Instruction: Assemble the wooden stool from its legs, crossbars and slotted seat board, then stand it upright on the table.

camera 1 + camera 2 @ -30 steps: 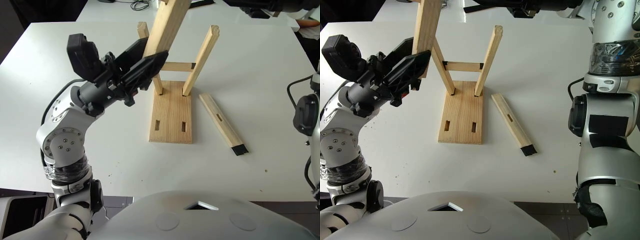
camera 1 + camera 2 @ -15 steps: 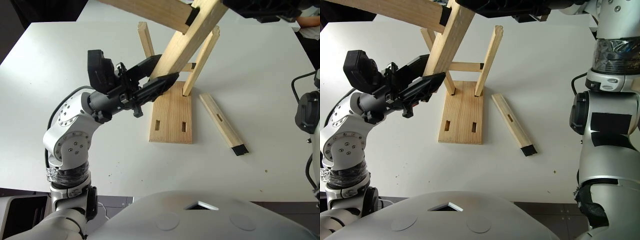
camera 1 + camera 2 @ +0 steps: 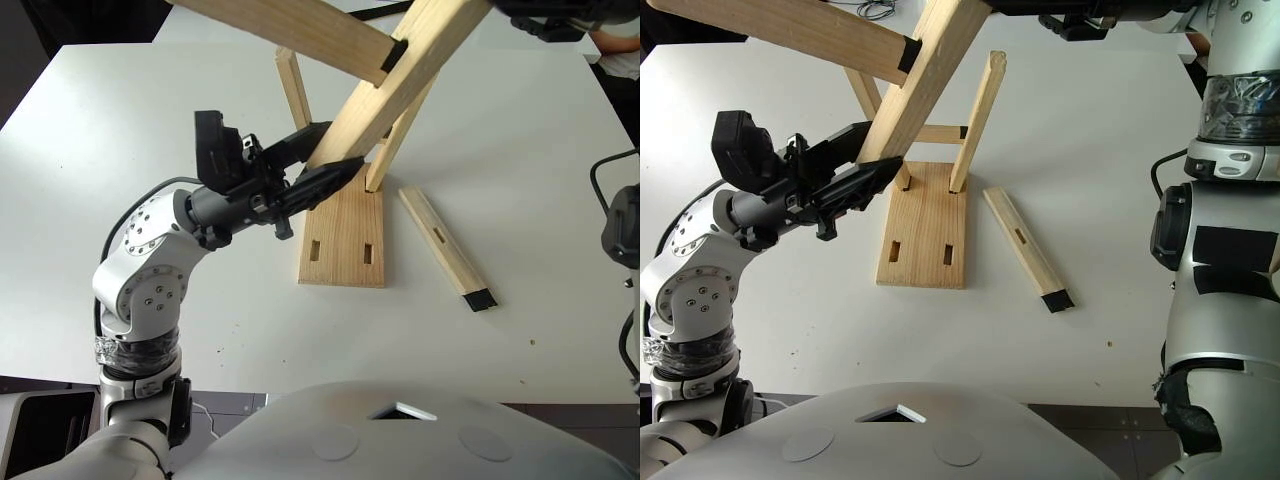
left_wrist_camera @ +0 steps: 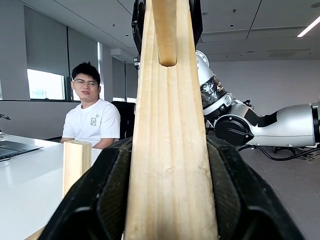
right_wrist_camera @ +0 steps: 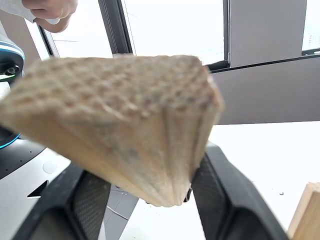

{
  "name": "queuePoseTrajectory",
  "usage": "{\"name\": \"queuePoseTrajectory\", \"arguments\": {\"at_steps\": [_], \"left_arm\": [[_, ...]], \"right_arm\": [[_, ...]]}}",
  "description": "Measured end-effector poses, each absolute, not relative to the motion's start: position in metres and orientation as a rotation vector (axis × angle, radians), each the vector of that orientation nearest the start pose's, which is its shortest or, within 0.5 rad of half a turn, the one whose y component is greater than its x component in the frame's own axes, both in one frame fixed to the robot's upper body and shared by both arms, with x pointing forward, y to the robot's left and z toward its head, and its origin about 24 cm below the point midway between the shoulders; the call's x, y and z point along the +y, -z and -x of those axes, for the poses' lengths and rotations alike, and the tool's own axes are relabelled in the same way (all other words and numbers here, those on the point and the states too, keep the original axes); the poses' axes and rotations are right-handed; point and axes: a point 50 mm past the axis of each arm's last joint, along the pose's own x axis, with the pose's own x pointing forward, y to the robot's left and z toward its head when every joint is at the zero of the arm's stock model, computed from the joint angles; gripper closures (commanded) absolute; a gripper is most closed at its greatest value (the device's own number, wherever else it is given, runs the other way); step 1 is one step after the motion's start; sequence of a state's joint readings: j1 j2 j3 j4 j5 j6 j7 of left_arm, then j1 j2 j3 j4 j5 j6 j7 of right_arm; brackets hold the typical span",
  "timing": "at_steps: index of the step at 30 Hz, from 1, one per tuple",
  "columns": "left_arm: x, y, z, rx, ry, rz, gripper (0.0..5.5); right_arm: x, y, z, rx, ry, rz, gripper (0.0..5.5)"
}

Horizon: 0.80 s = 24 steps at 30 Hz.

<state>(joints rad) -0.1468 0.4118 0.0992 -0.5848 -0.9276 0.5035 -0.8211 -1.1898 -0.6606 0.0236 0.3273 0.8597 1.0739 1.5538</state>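
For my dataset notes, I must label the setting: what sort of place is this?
Probably an office or a lab: a large white table, tall glass windows, a long ceiling strip light and an open dark laptop.

Tilted leg frame [image 3: 385, 100] over slotted seat board [image 3: 340, 235]

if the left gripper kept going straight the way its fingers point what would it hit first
Most likely the right upright leg standing in the seat board, just past the left gripper, which is shut on the held leg. Depth is unclear, so it might pass beside it.
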Motion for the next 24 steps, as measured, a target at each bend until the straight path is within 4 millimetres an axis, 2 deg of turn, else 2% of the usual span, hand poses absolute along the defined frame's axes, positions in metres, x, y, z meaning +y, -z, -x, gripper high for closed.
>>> {"name": "queuePoseTrajectory", "arguments": {"at_steps": [5,8,13,24], "left_arm": [[0.137,-0.186,-0.212,-0.314,1.259,0.266,3.47],[0.139,-0.185,-0.214,-0.298,1.258,0.259,3.47],[0.147,-0.185,-0.222,-0.263,1.250,0.253,3.47],[0.164,-0.189,-0.229,-0.240,1.250,0.361,3.47]], "right_arm": [[-0.150,-0.315,-0.300,0.105,-1.829,-0.267,3.33],[-0.151,-0.307,-0.299,0.087,-1.794,-0.298,3.34],[-0.144,-0.300,-0.299,0.053,-1.716,-0.329,3.37],[-0.139,-0.293,-0.295,-0.011,-1.585,-0.408,3.39]]}}
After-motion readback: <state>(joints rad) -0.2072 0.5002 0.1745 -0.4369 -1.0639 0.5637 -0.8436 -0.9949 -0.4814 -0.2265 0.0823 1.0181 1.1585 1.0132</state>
